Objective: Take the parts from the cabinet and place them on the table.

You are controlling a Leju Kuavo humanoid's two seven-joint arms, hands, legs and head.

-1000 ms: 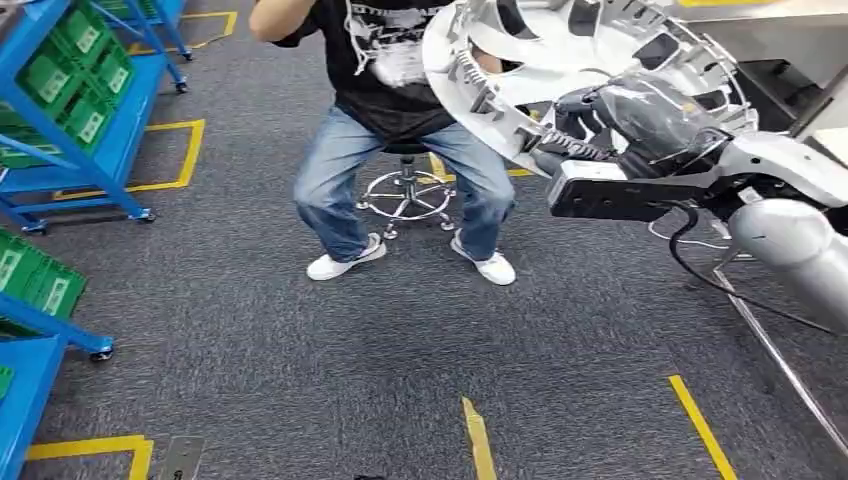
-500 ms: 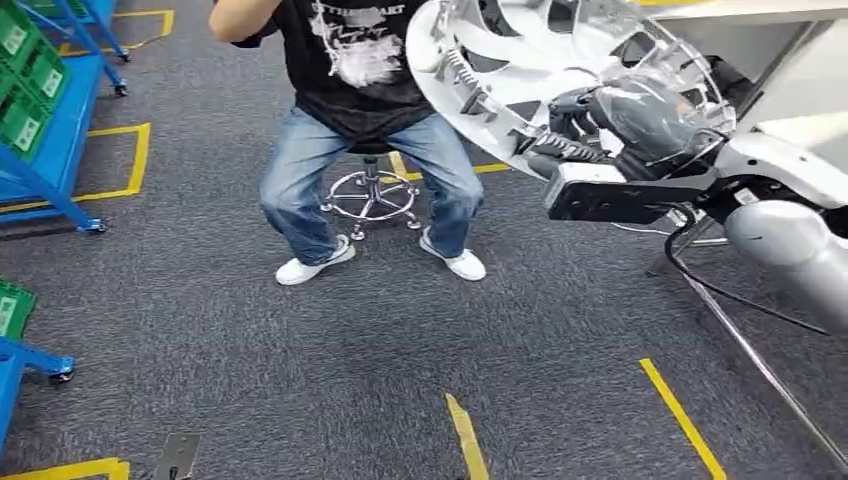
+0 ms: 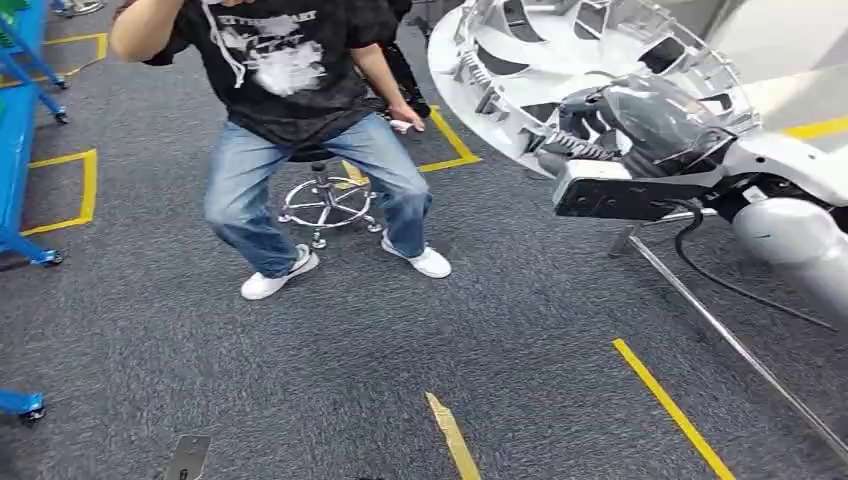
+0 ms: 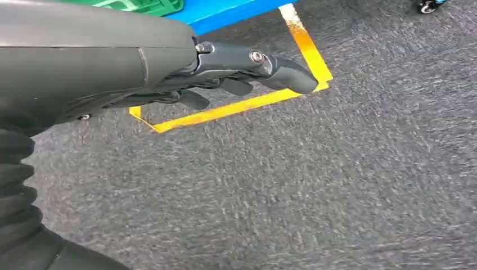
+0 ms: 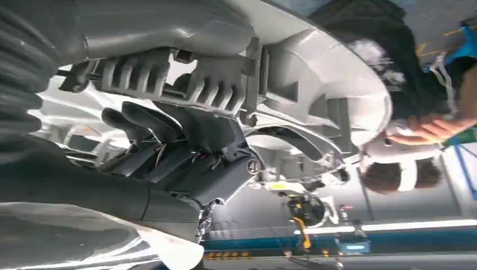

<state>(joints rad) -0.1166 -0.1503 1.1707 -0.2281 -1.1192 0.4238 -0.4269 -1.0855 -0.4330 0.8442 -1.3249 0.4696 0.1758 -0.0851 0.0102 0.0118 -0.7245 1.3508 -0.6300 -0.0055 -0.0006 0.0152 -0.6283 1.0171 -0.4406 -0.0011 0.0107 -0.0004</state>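
1. Head view: a large round silver-grey part (image 3: pixel 560 60), ribbed and slotted like a wheel cover, is held up tilted by the right hand (image 3: pixel 610 125), above the grey carpet (image 3: pixel 400 350).
2. Right wrist view: the dark fingers (image 5: pixel 169 140) are curled against the part's (image 5: pixel 315 84) ribbed underside, so the part is gripped.
3. Left wrist view: the left hand (image 4: pixel 236 73) is seen over carpet (image 4: pixel 337 185) near yellow floor tape (image 4: pixel 236 107); its fingers are loosely extended and nothing is held.
4. A pale table (image 3: pixel 790 60) is seen just beyond the part at upper right.
5. A person (image 3: pixel 290 110) in a black shirt and jeans is seated on a stool (image 3: pixel 325 200), left of the part.
6. Blue racks (image 3: pixel 15 130) are seen at the left edge.
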